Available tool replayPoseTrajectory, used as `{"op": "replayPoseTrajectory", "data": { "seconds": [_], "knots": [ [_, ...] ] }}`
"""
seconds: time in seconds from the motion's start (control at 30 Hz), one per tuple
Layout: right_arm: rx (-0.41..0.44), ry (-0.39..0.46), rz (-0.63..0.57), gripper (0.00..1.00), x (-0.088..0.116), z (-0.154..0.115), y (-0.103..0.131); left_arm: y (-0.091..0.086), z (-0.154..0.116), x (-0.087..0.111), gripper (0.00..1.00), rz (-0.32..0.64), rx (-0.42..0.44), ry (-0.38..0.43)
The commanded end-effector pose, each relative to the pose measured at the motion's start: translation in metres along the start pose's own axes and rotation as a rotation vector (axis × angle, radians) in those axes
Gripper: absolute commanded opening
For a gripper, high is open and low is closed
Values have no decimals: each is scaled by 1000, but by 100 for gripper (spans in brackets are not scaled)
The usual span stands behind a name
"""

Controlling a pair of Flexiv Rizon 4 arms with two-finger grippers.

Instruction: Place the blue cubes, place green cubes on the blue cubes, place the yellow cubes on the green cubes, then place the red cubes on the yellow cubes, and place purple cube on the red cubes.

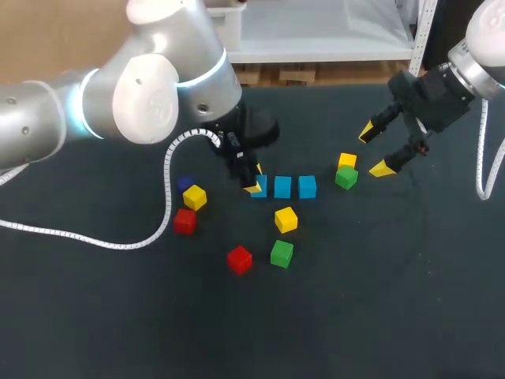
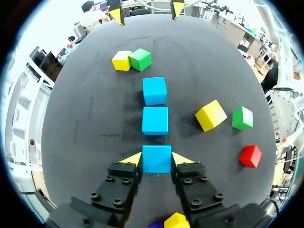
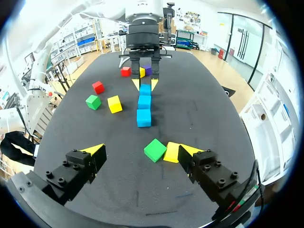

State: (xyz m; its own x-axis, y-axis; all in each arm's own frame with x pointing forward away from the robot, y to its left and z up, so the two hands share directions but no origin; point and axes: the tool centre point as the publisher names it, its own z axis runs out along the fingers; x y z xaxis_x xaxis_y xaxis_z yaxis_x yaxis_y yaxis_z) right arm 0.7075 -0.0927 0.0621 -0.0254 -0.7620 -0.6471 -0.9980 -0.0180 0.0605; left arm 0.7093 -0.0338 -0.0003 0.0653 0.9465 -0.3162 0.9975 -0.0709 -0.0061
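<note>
**Desk:** Dark table (image 1: pixel 95 316), left to right: what's on it?

**Me:** At the left, a purple cube (image 1: pixel 185 182), the left yellow cube (image 1: pixel 195 197) and the left red cube (image 1: pixel 185 221) sit close together. My left gripper (image 2: pixel 156 158) is clamped on the end blue cube (image 1: pixel 261 187), first in a row with the middle blue cube (image 1: pixel 282 187) and the last blue cube (image 1: pixel 307 186).

**Desk:** And on the right?

**Me:** The right green cube (image 1: pixel 346 178) touches the right yellow cube (image 1: pixel 347 161). My right gripper (image 1: pixel 375 150) hangs near them, spread wide and holding nothing.

Bright, even overhead light leaves faint, soft shadows around the blue cubes (image 2: pixel 155 120).
</note>
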Motion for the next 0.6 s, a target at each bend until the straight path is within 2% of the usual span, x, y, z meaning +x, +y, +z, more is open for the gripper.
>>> {"op": "replayPoseTrajectory", "data": {
  "seconds": [0.03,0.6],
  "knots": [
    [0,-2,-1,100,0,0,0,4,2,1,0,1,7,1],
    [0,-2,-1,100,0,0,0,4,3,0,0,6,9,-5]
  ]
}}
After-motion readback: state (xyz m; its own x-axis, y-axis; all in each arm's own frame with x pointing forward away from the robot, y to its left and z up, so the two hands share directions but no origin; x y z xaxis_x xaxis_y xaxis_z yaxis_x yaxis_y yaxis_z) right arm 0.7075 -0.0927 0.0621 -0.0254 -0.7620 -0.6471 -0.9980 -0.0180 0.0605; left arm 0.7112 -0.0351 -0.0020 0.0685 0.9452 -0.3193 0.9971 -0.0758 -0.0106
